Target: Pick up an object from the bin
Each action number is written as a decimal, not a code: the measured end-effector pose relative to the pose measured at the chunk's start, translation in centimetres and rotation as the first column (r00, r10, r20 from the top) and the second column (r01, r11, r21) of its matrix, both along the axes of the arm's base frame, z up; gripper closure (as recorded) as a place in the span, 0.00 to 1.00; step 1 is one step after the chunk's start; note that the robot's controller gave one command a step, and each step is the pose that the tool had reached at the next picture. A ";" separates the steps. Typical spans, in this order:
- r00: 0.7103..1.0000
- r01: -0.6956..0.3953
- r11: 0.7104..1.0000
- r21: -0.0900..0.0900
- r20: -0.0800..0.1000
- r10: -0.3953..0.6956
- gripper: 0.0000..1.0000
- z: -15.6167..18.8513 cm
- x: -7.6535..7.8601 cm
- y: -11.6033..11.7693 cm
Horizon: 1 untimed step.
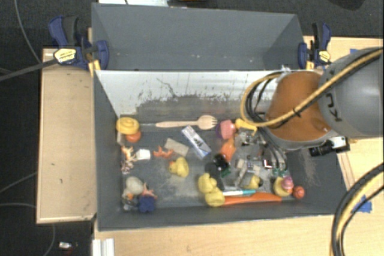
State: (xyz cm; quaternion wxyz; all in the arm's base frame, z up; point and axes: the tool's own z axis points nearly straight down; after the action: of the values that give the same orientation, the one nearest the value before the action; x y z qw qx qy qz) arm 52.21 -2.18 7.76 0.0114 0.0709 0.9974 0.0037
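Camera view: gripper (251, 166) low near bin's (198, 39) front right corner, just right of a small black piece (219, 162), behind a long orange stick (255, 197) along the front wall; whether parted or closed, cannot tell.

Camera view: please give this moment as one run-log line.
gripper: over right part of bin | nearest: orange pen, yellow toy | held: cannot tell
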 end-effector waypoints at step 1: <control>0.938 -0.346 0.938 -0.009 0.002 0.346 0.00 -0.4 2.6 -2.8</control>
State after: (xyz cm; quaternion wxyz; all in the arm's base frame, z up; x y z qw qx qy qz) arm 54.83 -4.99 7.40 0.0128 -0.1058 0.9943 0.0017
